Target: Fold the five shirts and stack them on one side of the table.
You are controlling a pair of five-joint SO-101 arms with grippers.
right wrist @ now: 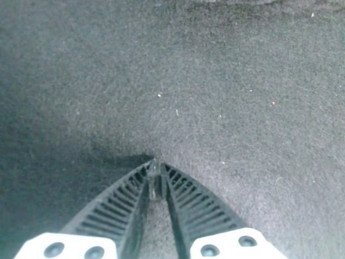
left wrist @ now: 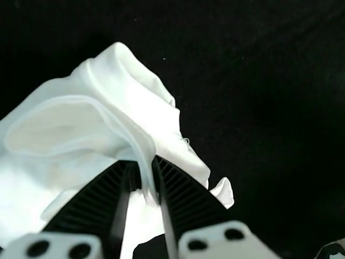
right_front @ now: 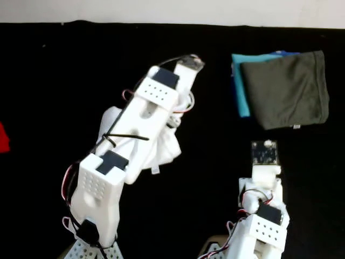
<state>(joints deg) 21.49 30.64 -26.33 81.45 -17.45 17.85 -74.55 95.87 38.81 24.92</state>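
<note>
A crumpled white shirt lies in the middle of the black table, mostly under my left arm. In the left wrist view my left gripper is shut on a fold of this white shirt. A folded dark olive shirt rests on a folded teal shirt at the back right, with a blue edge beneath. My right gripper is shut with nothing in it, low over the bare black cloth; its arm stands in front of the folded stack.
A red piece of cloth shows at the left edge of the table. A pale wall runs along the far edge. Bare black tabletop stretches across the back left.
</note>
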